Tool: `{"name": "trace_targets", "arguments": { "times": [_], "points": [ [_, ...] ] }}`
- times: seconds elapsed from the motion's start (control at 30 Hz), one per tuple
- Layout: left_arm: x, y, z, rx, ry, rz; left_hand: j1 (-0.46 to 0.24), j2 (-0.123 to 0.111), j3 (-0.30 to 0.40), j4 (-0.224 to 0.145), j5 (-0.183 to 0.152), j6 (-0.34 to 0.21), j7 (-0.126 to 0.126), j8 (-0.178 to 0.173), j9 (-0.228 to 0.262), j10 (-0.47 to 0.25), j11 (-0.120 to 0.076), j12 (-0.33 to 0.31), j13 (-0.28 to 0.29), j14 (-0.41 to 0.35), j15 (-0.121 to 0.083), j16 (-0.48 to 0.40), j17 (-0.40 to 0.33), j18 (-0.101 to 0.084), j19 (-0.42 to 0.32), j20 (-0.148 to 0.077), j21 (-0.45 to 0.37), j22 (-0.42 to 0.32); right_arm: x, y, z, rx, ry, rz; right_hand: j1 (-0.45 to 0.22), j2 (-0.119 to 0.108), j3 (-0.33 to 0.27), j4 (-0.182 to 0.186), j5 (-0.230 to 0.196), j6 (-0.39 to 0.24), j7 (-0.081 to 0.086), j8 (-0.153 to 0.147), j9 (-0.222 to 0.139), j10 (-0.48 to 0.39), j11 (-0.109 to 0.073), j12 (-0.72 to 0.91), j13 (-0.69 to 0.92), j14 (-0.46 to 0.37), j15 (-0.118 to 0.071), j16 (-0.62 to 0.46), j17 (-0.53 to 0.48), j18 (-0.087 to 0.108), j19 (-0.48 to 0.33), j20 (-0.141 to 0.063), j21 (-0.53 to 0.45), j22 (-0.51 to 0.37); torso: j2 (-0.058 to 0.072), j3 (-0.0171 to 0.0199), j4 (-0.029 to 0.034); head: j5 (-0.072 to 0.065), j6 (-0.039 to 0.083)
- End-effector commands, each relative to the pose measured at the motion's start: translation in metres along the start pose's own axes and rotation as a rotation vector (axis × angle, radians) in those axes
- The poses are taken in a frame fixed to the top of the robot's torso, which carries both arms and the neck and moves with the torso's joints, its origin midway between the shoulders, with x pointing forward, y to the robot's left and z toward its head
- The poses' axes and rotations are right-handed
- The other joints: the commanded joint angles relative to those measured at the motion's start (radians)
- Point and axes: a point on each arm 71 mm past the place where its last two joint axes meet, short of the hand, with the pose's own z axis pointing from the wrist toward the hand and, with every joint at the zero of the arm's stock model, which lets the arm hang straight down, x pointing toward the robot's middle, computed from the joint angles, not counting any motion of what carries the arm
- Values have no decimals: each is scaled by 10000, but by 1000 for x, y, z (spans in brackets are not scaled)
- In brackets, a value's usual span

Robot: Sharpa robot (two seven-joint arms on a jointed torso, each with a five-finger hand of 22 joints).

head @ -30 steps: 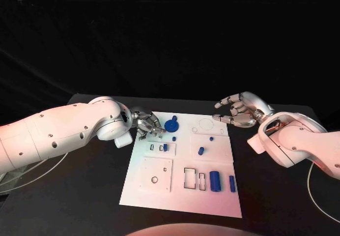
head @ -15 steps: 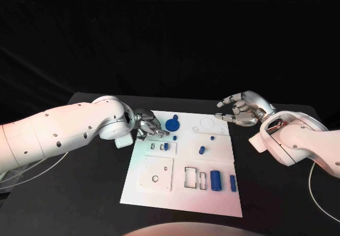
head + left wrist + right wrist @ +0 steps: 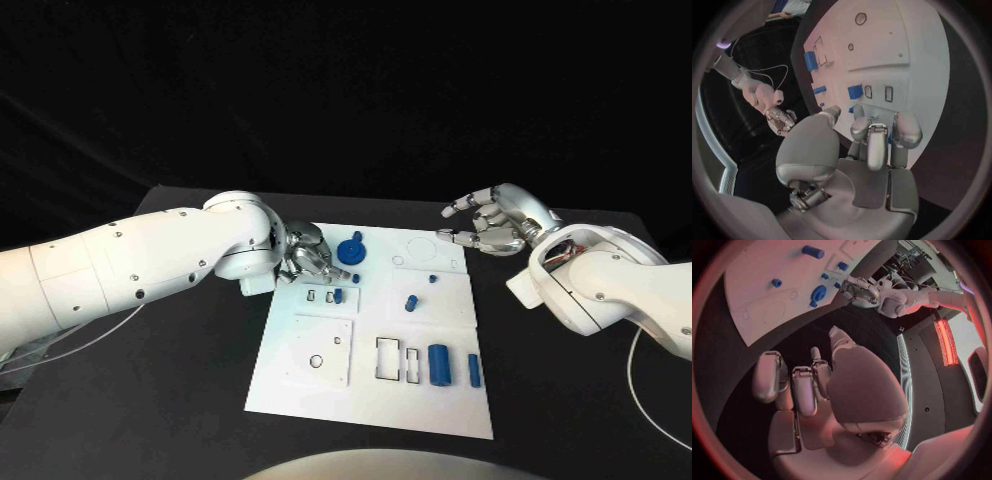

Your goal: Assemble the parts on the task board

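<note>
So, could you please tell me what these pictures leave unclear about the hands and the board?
- Head view: whether the left hand touches the small blue peg at its fingertips.
- Left wrist view: the fingers hide the board beneath them.
- Head view: the small slots are too small to tell filled from empty.
- Right hand: nothing visible in it; palm faces away.

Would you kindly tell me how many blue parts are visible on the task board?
7: round part with peg by the left hand; small ones at; two cylinders nearest the robot. The hand may hide others.
</note>
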Motion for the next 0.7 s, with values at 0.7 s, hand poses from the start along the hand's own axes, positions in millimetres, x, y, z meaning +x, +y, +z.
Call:
{"name": "trace_targets", "arguments": {
  "times": [0.7],
  "points": [
    [8, -9, 10, -405, 553, 1346, -65, 58, -34, -22, -6, 33, -16, 16, 35, -87, -11, -69, -259, 532, -68, 3, 637, -105, 66, -45, 67, 50, 3, 0, 1, 73, 218, -79, -107, 0, 71, 4, -9, 73, -15, 60, -11, -34, -19, -22, 528, 584, -32, -68, 555, 153, -79, -22, -84, 259, 14, -8, 4, -31, -144]
  ]
}}
